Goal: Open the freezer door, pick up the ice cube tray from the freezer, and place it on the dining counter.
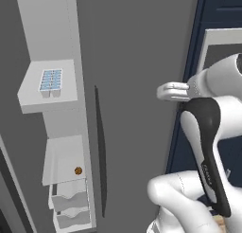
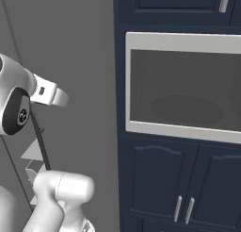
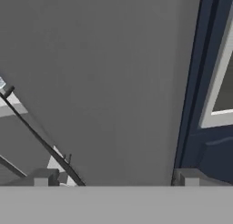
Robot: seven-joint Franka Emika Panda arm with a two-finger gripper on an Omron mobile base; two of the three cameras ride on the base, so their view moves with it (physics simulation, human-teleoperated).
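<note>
The freezer (image 1: 52, 109) stood open on the left of the left base view, its light grey shelves and stacked drawers exposed. The ice cube tray (image 1: 50, 82) sat flat on the upper shelf (image 1: 35, 97), white with two rows of pale blue cubes, near the middle of that shelf and untouched by the robot. On a lower shelf (image 1: 59, 163) lay a small round brown item (image 1: 78, 170), near the shelf's front right corner, and below it the drawers (image 1: 70, 206) were stacked. The freezer door (image 1: 7, 189) showed as a dark strip swung out along the lower left edge of that view. To the right of the compartment stood the wider grey door (image 1: 137, 61), shut, with its long thin black handle (image 1: 100, 147) running vertically. The gripper (image 3: 116, 177) hung in front of this wider door, well to the right of the tray and away from it; in the hand view its two finger tips (image 3: 43, 177) stood far apart with nothing between them, facing the flat grey panel. The same black handle (image 3: 41, 139) crossed the lower left of the hand view at a slant. Farther right stood dark navy cabinets (image 2: 188, 179) with a built-in oven (image 2: 183, 92) framed in pale trim, seen plainly in the right base view.
</note>
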